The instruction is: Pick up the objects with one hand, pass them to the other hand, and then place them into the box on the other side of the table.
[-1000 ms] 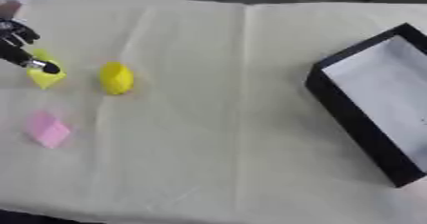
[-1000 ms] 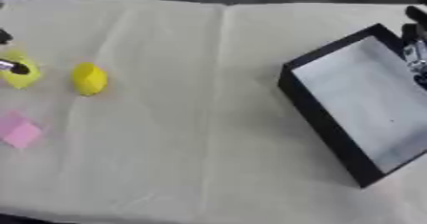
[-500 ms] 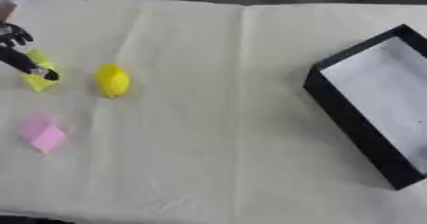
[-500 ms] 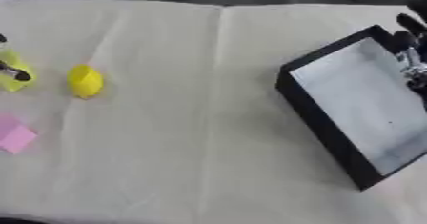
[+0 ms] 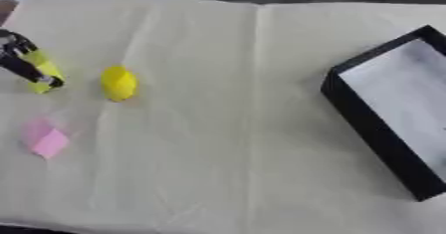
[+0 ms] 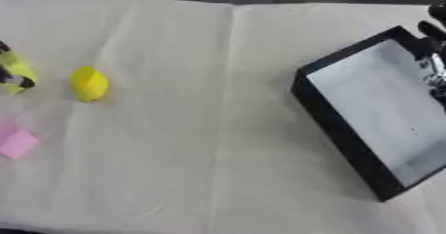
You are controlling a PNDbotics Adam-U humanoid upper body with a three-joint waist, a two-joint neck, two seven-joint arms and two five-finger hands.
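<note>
Left hand (image 5: pixel 24 63) cut off at frame edge, fingers open at a yellow-green block (image 5: pixel 44 71); right hand (image 6: pixel 433 54) – right-eye view only – blurred over black box (image 6: pixel 335 123), finger state unclear.

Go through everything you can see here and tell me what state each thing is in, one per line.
Left hand: fingers open at the yellow-green block at the table's left edge.
Yellow-green block: on the cloth, at the left hand's open fingers.
Yellow rounded object: lying free on the cloth, untouched.
Pink block: lying free on the cloth, untouched.
Black box: open, nothing inside.
Right hand: over the box's far edge, fingers unclear.
</note>
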